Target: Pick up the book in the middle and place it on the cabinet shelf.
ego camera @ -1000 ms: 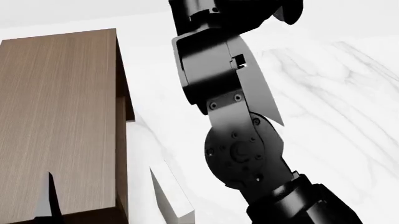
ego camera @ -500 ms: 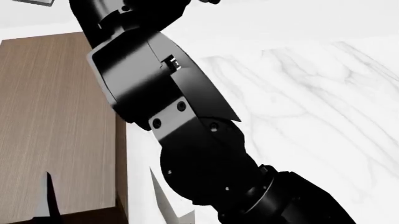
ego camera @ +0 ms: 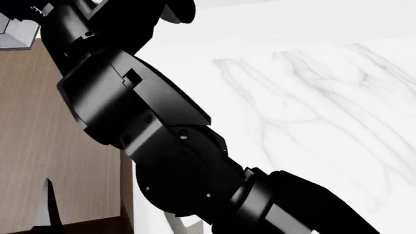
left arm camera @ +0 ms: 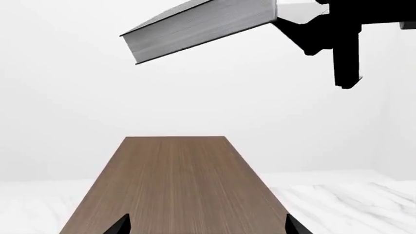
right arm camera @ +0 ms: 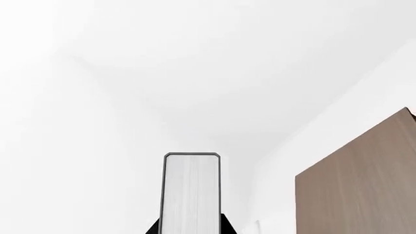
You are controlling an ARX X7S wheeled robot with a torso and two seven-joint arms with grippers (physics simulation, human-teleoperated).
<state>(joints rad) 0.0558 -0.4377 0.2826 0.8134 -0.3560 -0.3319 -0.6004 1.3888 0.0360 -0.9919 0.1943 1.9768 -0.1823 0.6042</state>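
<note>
The book [left arm camera: 195, 27], dark grey with white page edges, hangs tilted in the air above the cabinet shelf [left arm camera: 175, 185], the wood-grain top of the brown cabinet. My right gripper [left arm camera: 295, 27] is shut on one end of it. In the right wrist view the book [right arm camera: 190, 192] stands out between the jaws of my right gripper [right arm camera: 190, 230], with the cabinet [right arm camera: 357, 185] beside it. In the head view a corner of the book [ego camera: 14, 35] shows over the cabinet shelf [ego camera: 39, 141]. My left gripper [left arm camera: 206, 229] is open and empty, low over the near end of the shelf.
My right arm [ego camera: 149, 136] crosses the head view and hides much of the cabinet's right edge. A white marble floor [ego camera: 312, 107] lies to the right of the cabinet. White walls stand behind it.
My right arm has swung left across the head view, carrying the book from off the cabinet's right side to above its top. The left gripper has stayed put.
</note>
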